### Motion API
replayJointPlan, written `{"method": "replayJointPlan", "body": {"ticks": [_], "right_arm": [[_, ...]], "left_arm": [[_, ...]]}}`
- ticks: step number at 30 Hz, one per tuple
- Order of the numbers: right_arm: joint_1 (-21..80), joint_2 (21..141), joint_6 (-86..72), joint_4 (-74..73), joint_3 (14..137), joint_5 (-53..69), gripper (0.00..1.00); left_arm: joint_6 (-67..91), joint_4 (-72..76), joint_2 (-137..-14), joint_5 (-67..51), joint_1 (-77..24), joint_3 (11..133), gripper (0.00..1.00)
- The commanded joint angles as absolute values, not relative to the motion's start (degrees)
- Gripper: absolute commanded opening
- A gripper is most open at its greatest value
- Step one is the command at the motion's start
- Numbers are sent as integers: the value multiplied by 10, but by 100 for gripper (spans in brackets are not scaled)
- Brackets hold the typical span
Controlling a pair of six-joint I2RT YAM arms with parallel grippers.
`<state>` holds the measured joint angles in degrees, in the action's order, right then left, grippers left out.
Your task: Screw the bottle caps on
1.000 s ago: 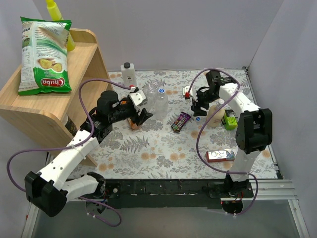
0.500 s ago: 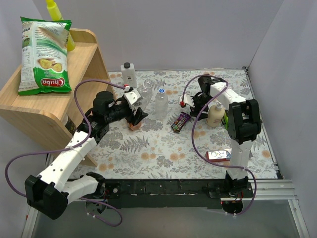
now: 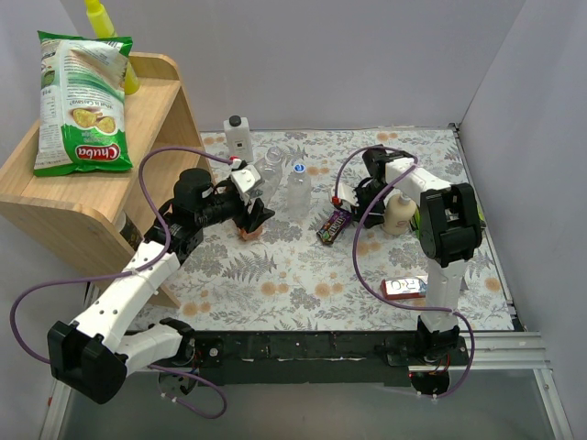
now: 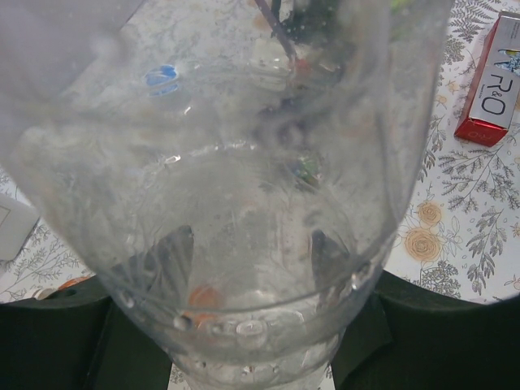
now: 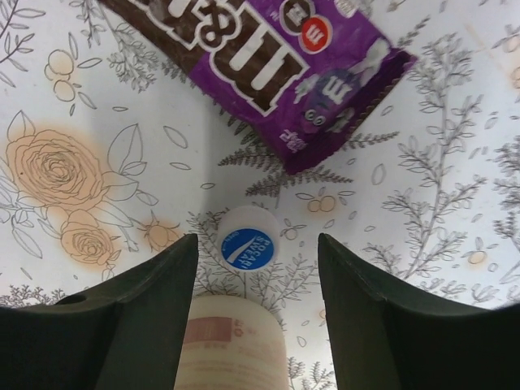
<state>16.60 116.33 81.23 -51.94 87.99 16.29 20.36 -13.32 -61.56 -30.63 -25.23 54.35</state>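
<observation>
My left gripper (image 3: 257,211) is shut on a clear bottle (image 3: 268,168), which tilts away from it. In the left wrist view the bottle (image 4: 244,162) fills the frame and the fingers (image 4: 175,252) show through its wall. An orange bottle (image 3: 248,231) stands just below that gripper. A second clear bottle (image 3: 298,191) stands upright with a blue cap (image 3: 298,169) on it. My right gripper (image 5: 256,244) is open, its jaws on either side of a white-and-blue cap (image 5: 246,246) lying on the table. In the top view it (image 3: 371,197) is beside the cream bottle.
A cream bottle (image 3: 398,213) stands right by the loose cap and shows in the right wrist view (image 5: 231,345). A purple candy packet (image 3: 334,225) lies left of it. A red box (image 3: 408,287) lies front right. A white square bottle (image 3: 238,137) and a wooden shelf (image 3: 101,183) are at back left.
My right gripper has come down beside the cream bottle to stand over the loose cap. My left gripper has barely moved and still holds the clear bottle.
</observation>
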Motion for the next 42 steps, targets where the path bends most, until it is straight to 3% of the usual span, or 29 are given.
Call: {"method": "replayJointPlan", "body": {"ticks": [1, 8, 16, 19, 23, 26, 35, 42], "right_arm": [[168, 1150, 820, -512, 861, 146, 66], [168, 1157, 806, -505, 864, 150, 58], [173, 1156, 799, -491, 854, 153, 57], [175, 1151, 796, -479, 846, 156, 49], [174, 1132, 782, -482, 843, 177, 30], [171, 1085, 765, -516, 852, 209, 25], [181, 853, 789, -735, 890, 439, 28], [307, 772, 833, -750, 927, 443, 30]], "left_arm": [[201, -130, -614, -312, -250, 552, 0], [200, -130, -620, -314, -250, 555, 0], [200, -130, -620, -318, -250, 548, 0], [200, -130, -618, -317, -250, 545, 0], [194, -134, -614, -333, -250, 535, 0], [188, -140, -609, -370, -250, 514, 0], [99, -59, -584, -438, -310, 352, 0], [93, 115, -642, -428, -369, 279, 0]]}}
